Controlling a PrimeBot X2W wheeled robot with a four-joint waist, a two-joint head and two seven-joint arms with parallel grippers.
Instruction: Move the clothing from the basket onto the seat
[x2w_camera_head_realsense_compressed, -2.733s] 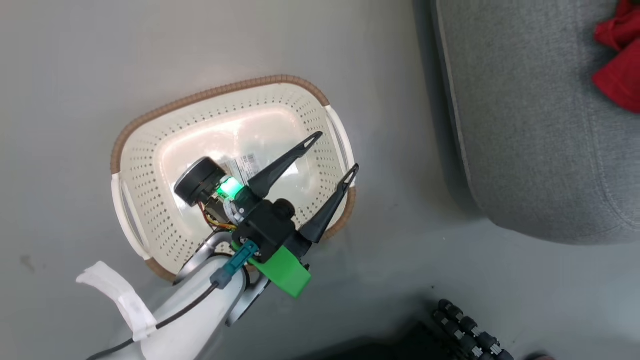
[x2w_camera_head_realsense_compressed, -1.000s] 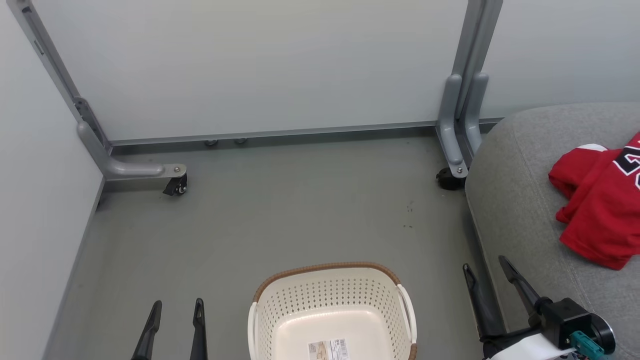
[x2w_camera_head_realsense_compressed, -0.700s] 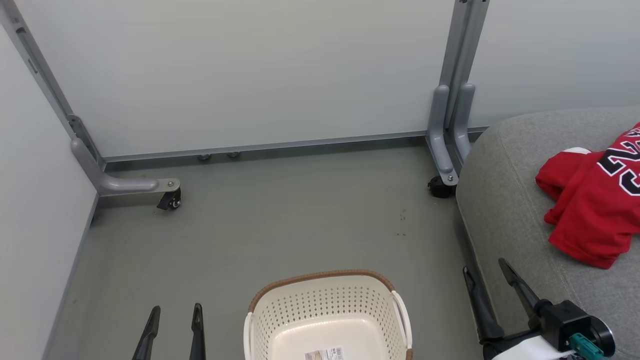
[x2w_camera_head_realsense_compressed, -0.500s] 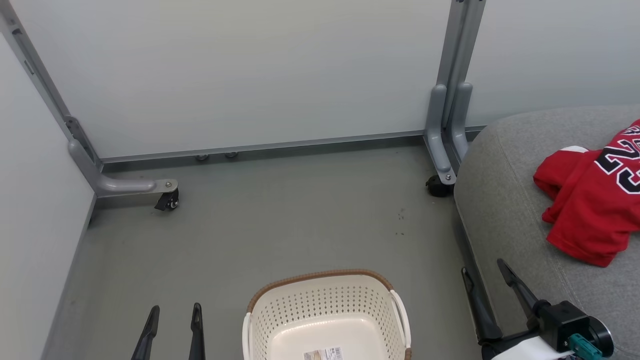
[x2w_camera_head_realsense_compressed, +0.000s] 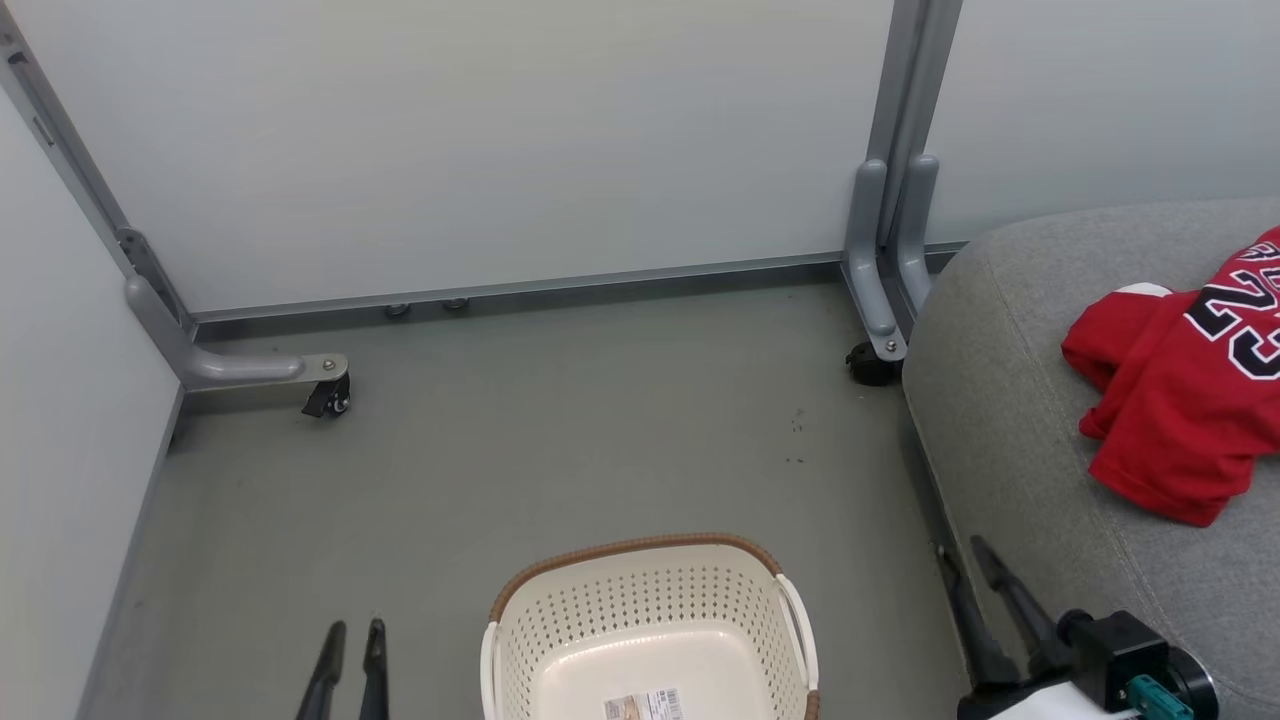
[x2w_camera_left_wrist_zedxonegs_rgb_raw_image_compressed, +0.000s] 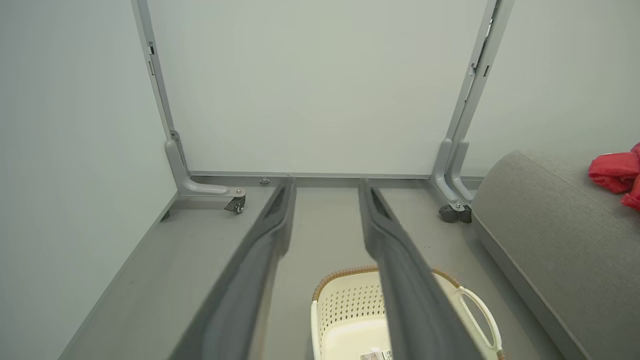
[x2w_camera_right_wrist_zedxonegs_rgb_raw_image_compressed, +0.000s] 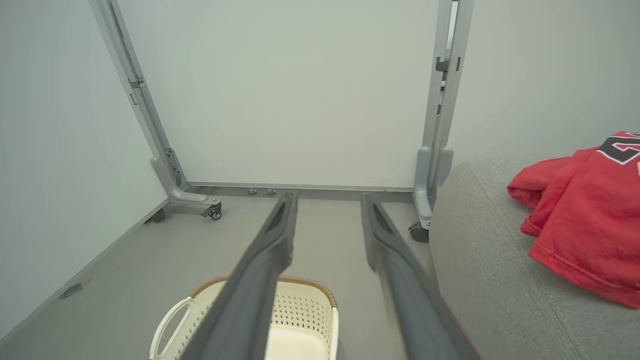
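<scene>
The clothing (x2w_camera_head_realsense_compressed: 1180, 400) lies on the seat (x2w_camera_head_realsense_compressed: 1000, 420), far over on the right. It is red and sits in a bunched heap. One piece has black and white letters on it, and a bit of white shows at the heap's top left edge. The heap is well apart from the basket (x2w_camera_head_realsense_compressed: 625, 548).

The basket stands on the grey floor (x2w_camera_head_realsense_compressed: 560, 450), near the seat but not touching it. Its pale bottom shows, with a paper label (x2w_camera_head_realsense_compressed: 640, 705) lying on it.

The left gripper (x2w_camera_head_realsense_compressed: 355, 630) is low down on the left side of the basket. Its two dark fingers point up and stand a little apart, with nothing between them. The right gripper (x2w_camera_head_realsense_compressed: 960, 548) is low down on the right, by the front edge of the seat. Its fingers also have a small gap and hold nothing. Both wrist views show the gaps clearly.

Behind the floor stands a white wall (x2w_camera_head_realsense_compressed: 500, 150) with grey metal posts (x2w_camera_head_realsense_compressed: 890, 200) and a little wheel (x2w_camera_head_realsense_compressed: 330, 398).
</scene>
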